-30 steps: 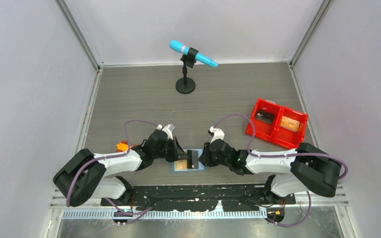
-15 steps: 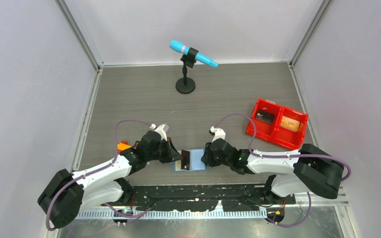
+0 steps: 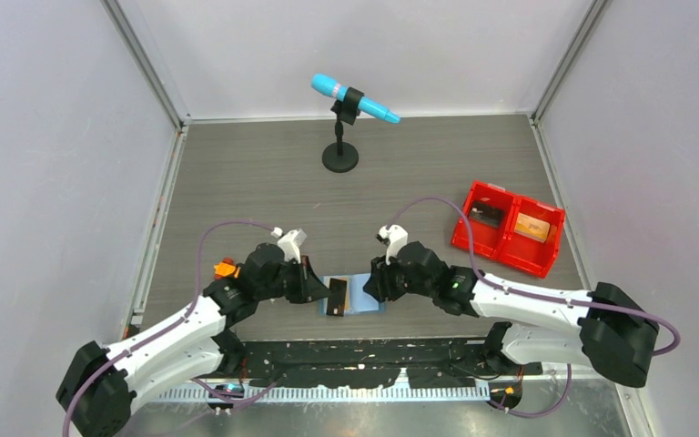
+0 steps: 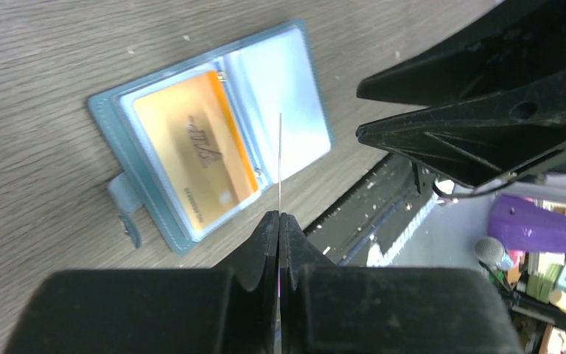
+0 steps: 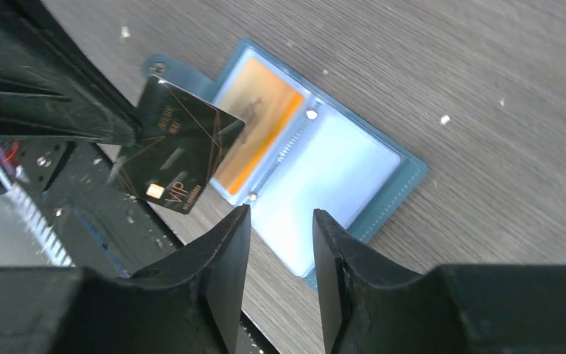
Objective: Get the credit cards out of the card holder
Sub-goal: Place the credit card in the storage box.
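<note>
The teal-blue card holder (image 3: 357,300) lies open on the table between my grippers. It also shows in the left wrist view (image 4: 155,195) and the right wrist view (image 5: 394,188). An orange-gold credit card (image 4: 191,151) sits in its left pocket, and it shows in the right wrist view (image 5: 259,124) too. The right pocket looks pale blue with no card showing. My left gripper (image 4: 280,216) is shut on a black credit card (image 5: 179,155), held on edge just above the holder's left half (image 3: 336,298). My right gripper (image 5: 280,230) is open and empty, hovering over the holder's right edge.
A red two-compartment bin (image 3: 546,253) with items inside stands at the right. A microphone on a stand (image 3: 340,127) is at the back centre. A small orange object (image 3: 226,269) sits by the left arm. The black mounting plate (image 3: 373,350) runs along the near edge.
My left gripper has drawn back to the left with the black card, which is now out of the holder's pocket. My right gripper has risen off the holder and opened wider.
</note>
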Motion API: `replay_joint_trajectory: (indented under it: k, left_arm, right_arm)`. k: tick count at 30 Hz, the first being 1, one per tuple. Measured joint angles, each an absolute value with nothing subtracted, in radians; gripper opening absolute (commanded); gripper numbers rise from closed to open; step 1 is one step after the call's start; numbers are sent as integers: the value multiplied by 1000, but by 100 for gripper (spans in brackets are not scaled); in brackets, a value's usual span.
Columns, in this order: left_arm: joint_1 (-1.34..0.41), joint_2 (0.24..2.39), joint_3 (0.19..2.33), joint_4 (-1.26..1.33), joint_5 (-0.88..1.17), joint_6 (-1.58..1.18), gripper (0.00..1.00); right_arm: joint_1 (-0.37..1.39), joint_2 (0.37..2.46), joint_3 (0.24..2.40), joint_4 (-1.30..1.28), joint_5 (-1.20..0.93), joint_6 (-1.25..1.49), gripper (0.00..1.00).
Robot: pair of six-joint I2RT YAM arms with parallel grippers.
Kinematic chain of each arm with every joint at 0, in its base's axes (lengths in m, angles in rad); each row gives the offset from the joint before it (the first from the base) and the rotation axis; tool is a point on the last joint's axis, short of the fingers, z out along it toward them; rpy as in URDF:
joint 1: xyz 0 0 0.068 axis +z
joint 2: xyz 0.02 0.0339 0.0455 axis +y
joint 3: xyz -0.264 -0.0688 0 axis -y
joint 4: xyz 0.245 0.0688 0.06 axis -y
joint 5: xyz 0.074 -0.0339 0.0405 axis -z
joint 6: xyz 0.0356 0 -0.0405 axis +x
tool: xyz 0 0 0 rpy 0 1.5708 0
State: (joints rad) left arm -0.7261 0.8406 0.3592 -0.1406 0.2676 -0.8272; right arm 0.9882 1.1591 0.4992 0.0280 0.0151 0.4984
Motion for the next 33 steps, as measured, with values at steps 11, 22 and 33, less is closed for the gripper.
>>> replay_joint_trajectory:
  k: [11,22,33]
  left_arm:
    - [-726,778,363,-123,466,-765,0]
    - [-726,786,357,-4,612,-765,0]
    - [-723,785,351,-28,611,-730,2]
  right_arm:
    - [925,1058,524,31,-255,345,65]
    - [895,1135,541,74,-544,316,51]
    - [886,1152,541,108,-643,337,5]
